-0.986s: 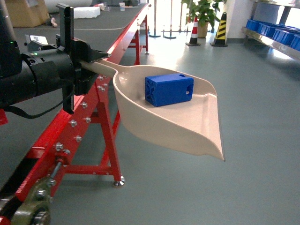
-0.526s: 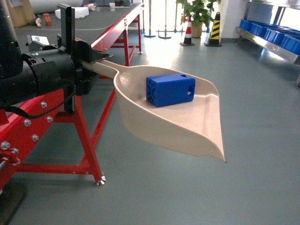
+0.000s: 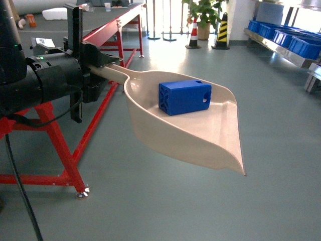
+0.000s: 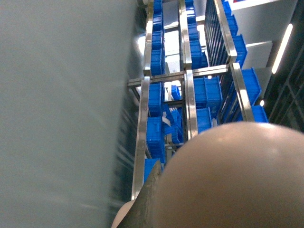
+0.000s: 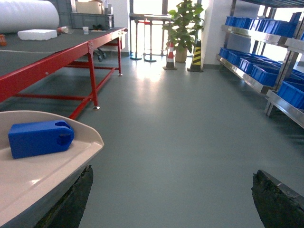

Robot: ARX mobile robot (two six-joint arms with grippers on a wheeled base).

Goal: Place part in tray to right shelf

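Grey workshop floor (image 3: 200, 201), stainless steel rack with blue crates (image 3: 286, 42) far right | left end effector (image 3: 98, 63) clamps beige dustpan-shaped tray (image 3: 200, 135); right end effector (image 5: 171, 199) empty, spread | small bright blue plastic block (image 3: 184, 97) rides inside | transit step; next we approach rack.

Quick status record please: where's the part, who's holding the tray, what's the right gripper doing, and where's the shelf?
part: small bright blue plastic block lying in the tray
tray: beige plastic dustpan-shaped scoop, carried above the floor
left gripper: shut on the scoop's handle
right gripper: open, empty
shelf: stainless steel rack with blue crates, ahead on the right
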